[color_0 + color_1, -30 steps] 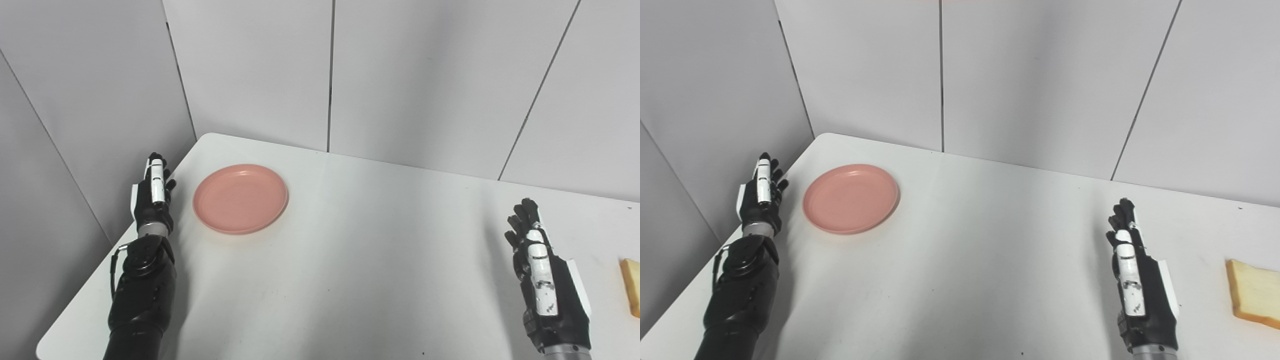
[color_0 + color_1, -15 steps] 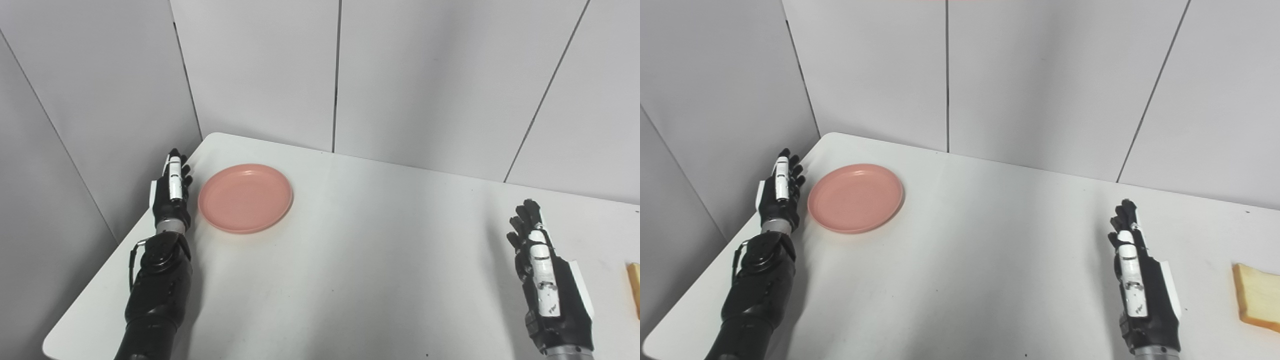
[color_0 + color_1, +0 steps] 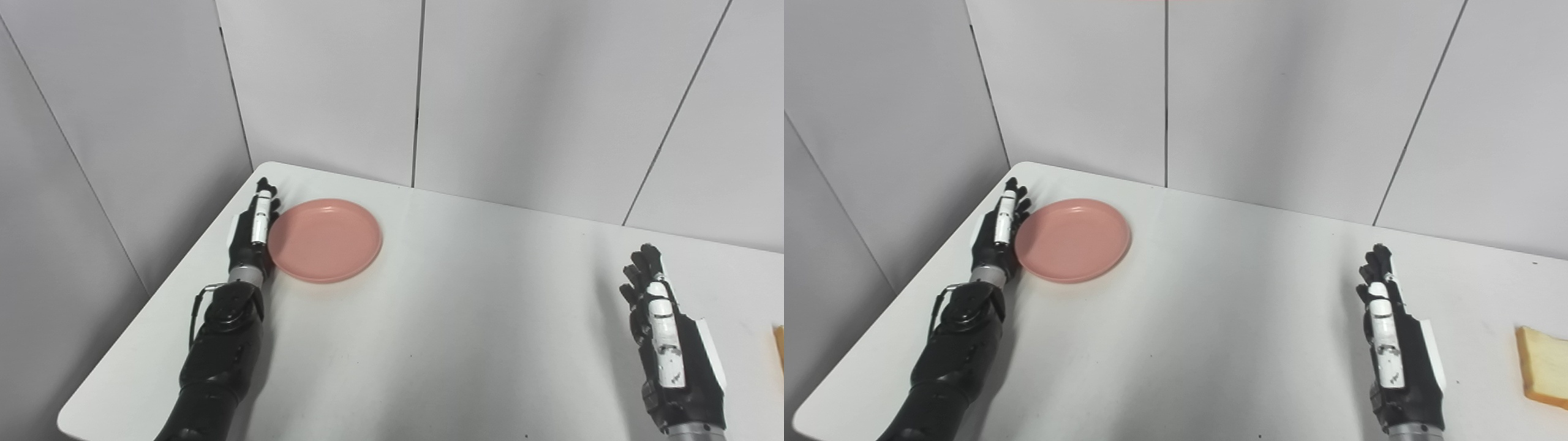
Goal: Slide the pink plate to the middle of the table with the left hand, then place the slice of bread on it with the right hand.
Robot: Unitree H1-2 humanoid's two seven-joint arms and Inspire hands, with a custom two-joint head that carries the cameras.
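Note:
The pink plate (image 3: 325, 239) lies flat at the far left of the white table (image 3: 441, 318). My left hand (image 3: 252, 231) stands on edge with its fingers straight, right against the plate's left rim, and holds nothing. My right hand (image 3: 1393, 343) is open with straight fingers, raised over the table's right side, empty. The slice of bread (image 3: 1543, 375) lies flat at the right edge, to the right of my right hand; only a sliver of the bread (image 3: 780, 349) shows in the left eye view.
Grey wall panels (image 3: 508, 92) stand close behind the table and along its left side. The table's left edge (image 3: 165, 288) runs just beside my left forearm.
My left hand has moved to the right up to the plate's left rim. The plate has shifted slightly right. The camera has also panned left. My right hand has held still.

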